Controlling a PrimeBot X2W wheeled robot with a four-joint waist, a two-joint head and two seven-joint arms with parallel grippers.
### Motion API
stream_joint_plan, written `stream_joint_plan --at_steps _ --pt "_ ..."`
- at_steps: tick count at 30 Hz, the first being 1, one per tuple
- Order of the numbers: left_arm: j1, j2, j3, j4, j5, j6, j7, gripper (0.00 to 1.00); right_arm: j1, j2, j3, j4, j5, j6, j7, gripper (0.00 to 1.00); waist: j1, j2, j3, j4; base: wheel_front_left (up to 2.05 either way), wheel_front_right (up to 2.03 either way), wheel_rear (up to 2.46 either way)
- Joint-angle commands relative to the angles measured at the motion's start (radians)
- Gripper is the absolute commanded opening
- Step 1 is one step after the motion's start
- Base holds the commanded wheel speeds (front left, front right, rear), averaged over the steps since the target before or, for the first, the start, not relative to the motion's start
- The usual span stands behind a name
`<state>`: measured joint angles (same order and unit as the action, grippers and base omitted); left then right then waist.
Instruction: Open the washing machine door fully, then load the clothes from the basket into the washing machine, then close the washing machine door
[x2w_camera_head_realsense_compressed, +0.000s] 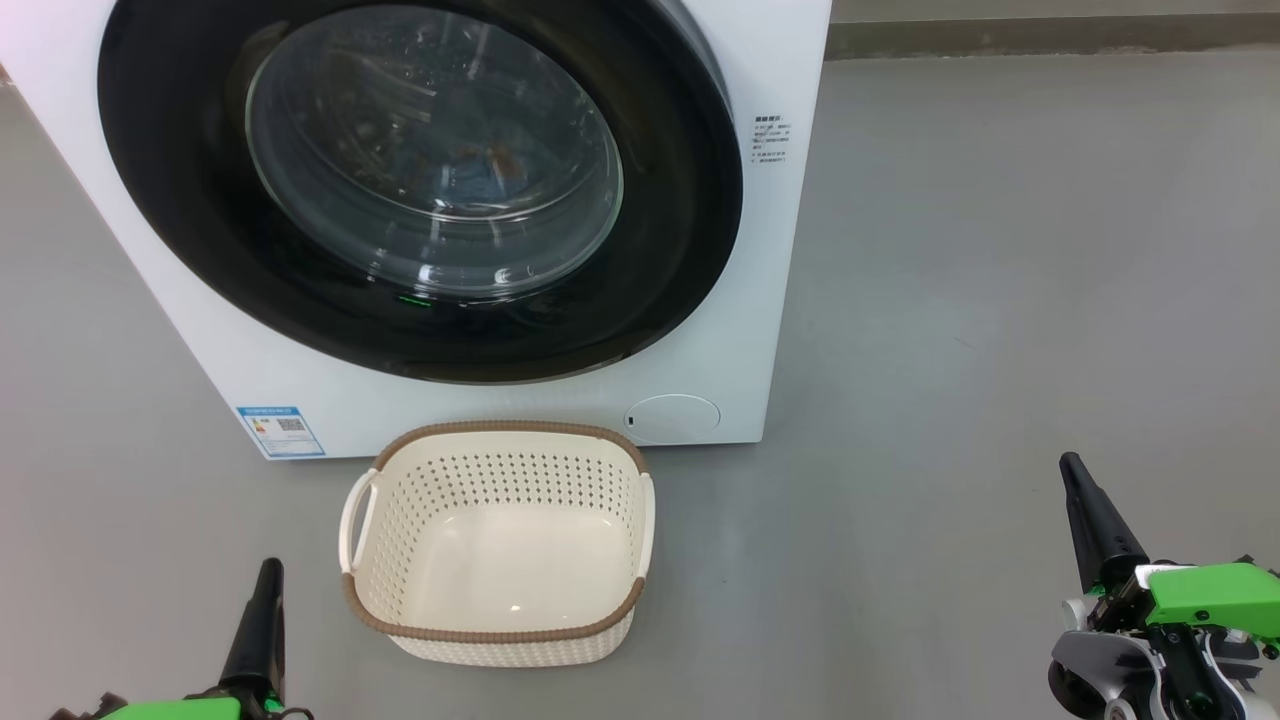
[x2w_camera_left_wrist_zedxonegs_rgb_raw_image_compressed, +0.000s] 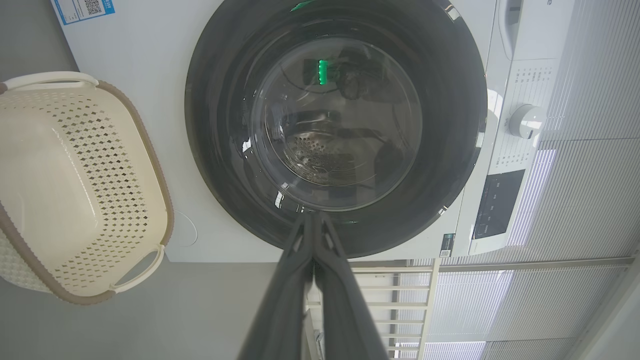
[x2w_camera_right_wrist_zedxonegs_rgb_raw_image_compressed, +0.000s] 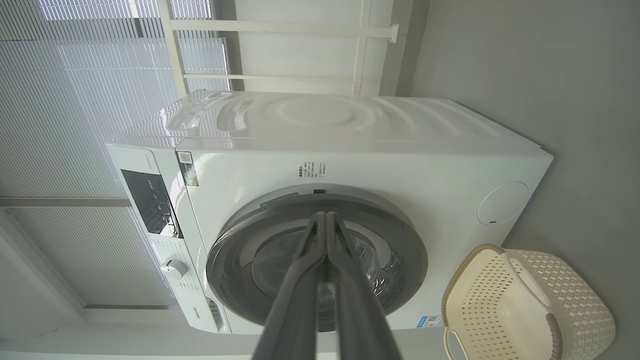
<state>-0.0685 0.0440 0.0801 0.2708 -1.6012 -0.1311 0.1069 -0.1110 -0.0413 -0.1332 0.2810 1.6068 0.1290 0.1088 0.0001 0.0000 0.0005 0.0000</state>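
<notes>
My left claw (x2w_camera_head_realsense_compressed: 268, 580) and right claw (x2w_camera_head_realsense_compressed: 1075, 478) are both pressed together, holding nothing, well above the floor. Between them, slightly ahead, sits the basket (x2w_camera_head_realsense_compressed: 500, 432). Beyond it, the washing machine (x2w_camera_head_realsense_compressed: 775, 300) has its washing machine door (x2w_camera_head_realsense_compressed: 420, 210) shut. The clothes (x2w_camera_head_realsense_compressed: 488, 162) show faintly through the glass.

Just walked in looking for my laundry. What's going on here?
Nothing is being handled right now. The washing machine door is shut, with blue, orange-spotted clothes visible behind its glass. The basket sits empty on the floor before the washing machine. Both the left gripper and right gripper are shut and empty, either side of the basket.
</notes>
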Motion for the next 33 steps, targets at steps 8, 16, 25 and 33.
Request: stream_joint_plan --at_steps 8,16,25,33 --pt "-0.047 0.008 0.034 -0.019 -0.008 0.0 0.006 0.0 -0.004 -0.009 0.018 -0.03 0.001 0.002 0.005 0.0 -0.0001 0.0 0.0 0.0 0.0 0.0 0.0" --pt "-0.047 0.008 0.034 -0.019 -0.007 0.0 0.006 0.0 -0.004 -0.009 0.018 -0.03 0.001 0.002 0.005 0.0 -0.0001 0.0 0.0 0.0 0.0 0.0 0.0" --pt "-0.047 0.008 0.034 -0.019 -0.007 0.0 0.006 0.0 -0.004 -0.009 0.018 -0.03 0.001 0.002 0.005 0.0 -0.0001 0.0 0.0 0.0 0.0 0.0 0.0" --pt "-0.047 0.007 0.034 -0.019 -0.007 0.0 0.006 0.0 -0.004 -0.009 0.018 -0.03 0.001 0.002 0.005 0.0 -0.0001 0.0 0.0 0.0 0.0 0.0 0.0"
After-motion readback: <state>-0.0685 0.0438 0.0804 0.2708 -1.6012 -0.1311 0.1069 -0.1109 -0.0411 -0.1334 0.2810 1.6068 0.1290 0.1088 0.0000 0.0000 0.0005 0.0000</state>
